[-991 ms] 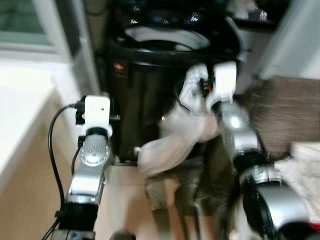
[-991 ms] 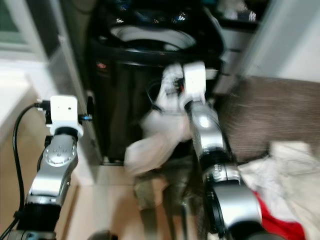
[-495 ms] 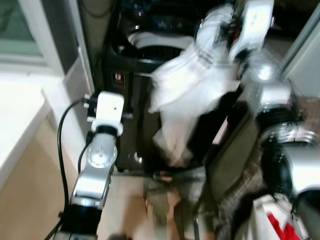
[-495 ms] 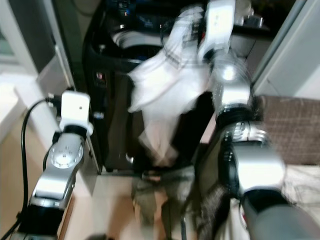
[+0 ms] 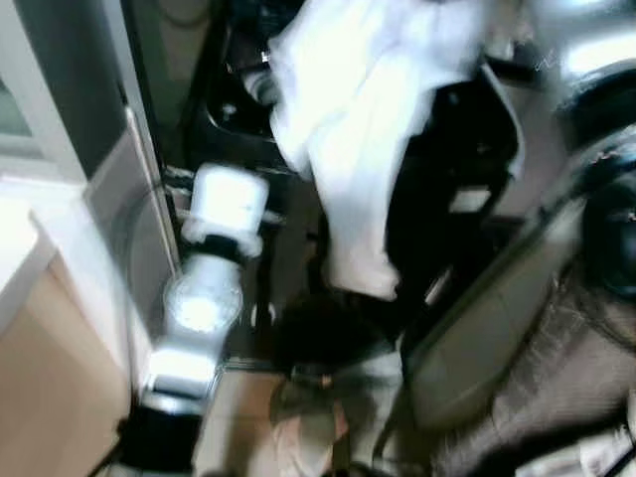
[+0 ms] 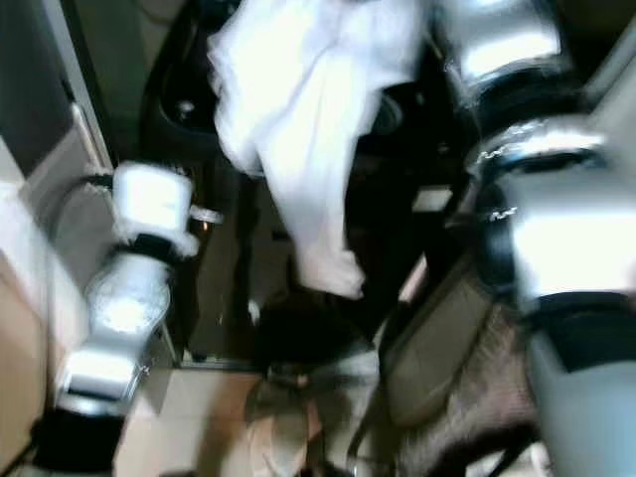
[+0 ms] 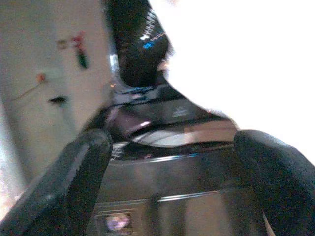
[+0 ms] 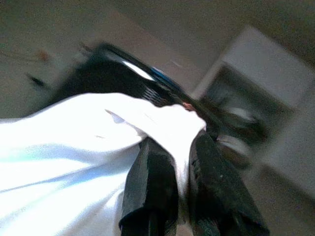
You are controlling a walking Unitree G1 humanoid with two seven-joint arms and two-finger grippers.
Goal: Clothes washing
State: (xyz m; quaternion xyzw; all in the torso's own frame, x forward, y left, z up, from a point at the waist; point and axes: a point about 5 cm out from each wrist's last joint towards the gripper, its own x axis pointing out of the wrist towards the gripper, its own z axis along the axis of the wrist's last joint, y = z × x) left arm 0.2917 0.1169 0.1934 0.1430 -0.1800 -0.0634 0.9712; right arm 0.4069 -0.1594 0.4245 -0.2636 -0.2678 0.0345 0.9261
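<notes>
Left eye view: I am holding a white garment high with my right arm, and it is hanging down in front of the black washing machine. Its lower edge is hanging before the machine's dark lower front. My left arm is reaching forward beside the machine's left side, next to a grey door frame. The picture is blurred.

Right eye view: I am seeing the same layout, with the white garment draping across the machine's front and my right arm rising close to the camera on the right.

Left wrist view: my left hand is standing wide open, its two black fingers well apart and holding nothing. Between them I am looking at the machine's dark top edge, with the white garment filling the space above it.

Right wrist view: my right hand is pinching the white garment, with both black fingers closed tight on a fold of the cloth. The cloth is spreading away from the fingers, and the black machine lies behind it.
</notes>
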